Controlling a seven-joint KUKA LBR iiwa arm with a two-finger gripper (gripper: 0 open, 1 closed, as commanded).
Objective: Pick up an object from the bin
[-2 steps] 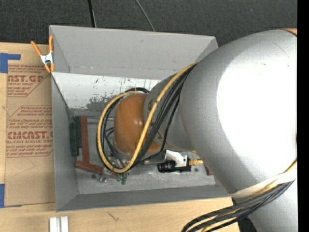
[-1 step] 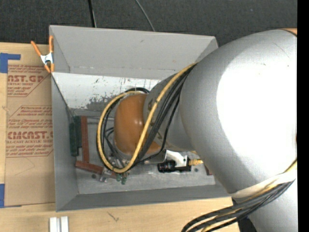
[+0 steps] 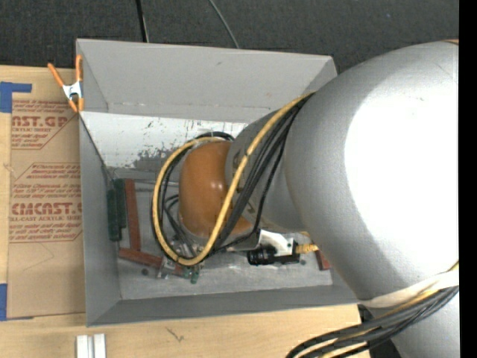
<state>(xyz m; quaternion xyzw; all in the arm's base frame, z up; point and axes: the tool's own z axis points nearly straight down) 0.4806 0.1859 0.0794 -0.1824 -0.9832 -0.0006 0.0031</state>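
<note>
My gripper (image 3: 177, 255) is low in the bin near the front wall, mostly hidden under the arm's orange cover and looped cables. Right beside it on the floor lie a few small dark bits, one of them green (image 3: 192, 276). A reddish-brown L-shaped strip (image 3: 132, 230) runs down the left side and bends toward the gripper. A dark green bar (image 3: 114, 210) lies along the left wall next to the strip. To the gripper's right sits a white and black item with an orange tip (image 3: 277, 249).
The arm's large grey body covers the bin's right half and hides whatever lies under it. A small reddish piece (image 3: 323, 260) peeks out at the front right by the arm. The bin's sloped walls close in on every side.
</note>
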